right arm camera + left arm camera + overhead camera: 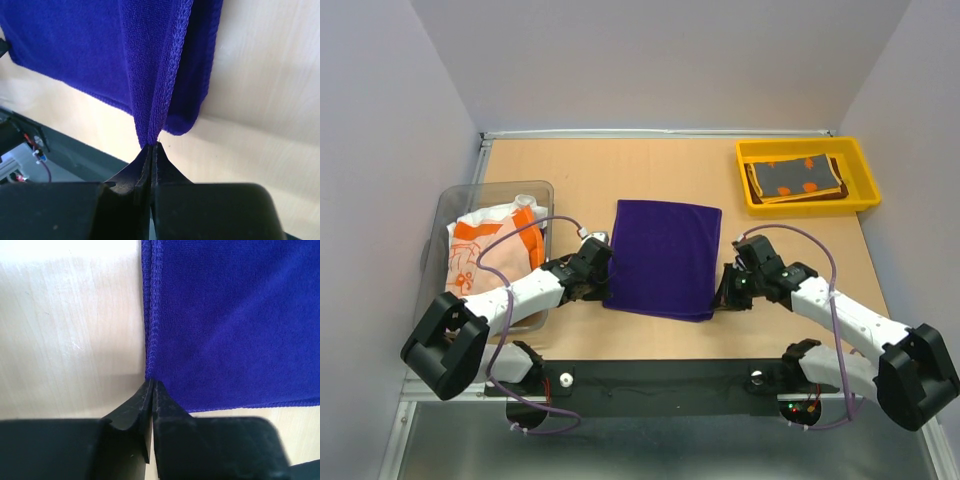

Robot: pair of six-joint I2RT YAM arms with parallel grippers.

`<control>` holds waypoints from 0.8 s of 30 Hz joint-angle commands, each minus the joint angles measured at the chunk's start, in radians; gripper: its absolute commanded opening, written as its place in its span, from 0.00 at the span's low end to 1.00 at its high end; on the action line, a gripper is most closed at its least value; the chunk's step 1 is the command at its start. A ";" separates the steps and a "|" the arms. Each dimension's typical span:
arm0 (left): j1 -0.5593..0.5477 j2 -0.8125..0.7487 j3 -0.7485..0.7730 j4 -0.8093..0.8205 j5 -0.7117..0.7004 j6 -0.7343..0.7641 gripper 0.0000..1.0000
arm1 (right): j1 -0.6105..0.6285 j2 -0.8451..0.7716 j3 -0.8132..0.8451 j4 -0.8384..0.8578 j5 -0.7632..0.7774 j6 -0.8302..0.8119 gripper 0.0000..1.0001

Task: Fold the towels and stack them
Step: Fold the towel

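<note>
A deep purple towel (663,258) lies flat in the middle of the table. My left gripper (599,277) is at its near left corner. In the left wrist view the jaws (151,382) are pressed together on that corner of the purple towel (235,325). My right gripper (726,289) is at the near right corner. Its jaws (151,146) are shut on the hemmed edge of the purple towel (85,45), which rises in a pinched ridge off the table. Folded towels (795,178), a grey one with orange spots on a dark brown one, lie in the yellow tray.
The yellow tray (810,207) stands at the back right. A clear plastic bin (495,187) at the left holds an orange-and-white patterned cloth (490,245), close behind the left arm. A black rail (660,385) runs along the near table edge.
</note>
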 commanded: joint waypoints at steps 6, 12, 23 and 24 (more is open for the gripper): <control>-0.005 0.021 -0.008 -0.018 -0.054 -0.020 0.00 | 0.028 -0.031 0.007 -0.025 -0.048 0.053 0.01; -0.006 0.020 -0.002 -0.030 -0.066 -0.027 0.00 | 0.031 -0.016 -0.098 0.010 -0.022 0.056 0.01; -0.005 -0.034 -0.002 -0.021 -0.009 -0.037 0.38 | 0.029 -0.006 -0.174 0.073 -0.007 0.071 0.05; -0.005 -0.035 -0.004 -0.018 0.002 -0.037 0.38 | 0.031 -0.006 -0.169 0.075 -0.007 0.071 0.05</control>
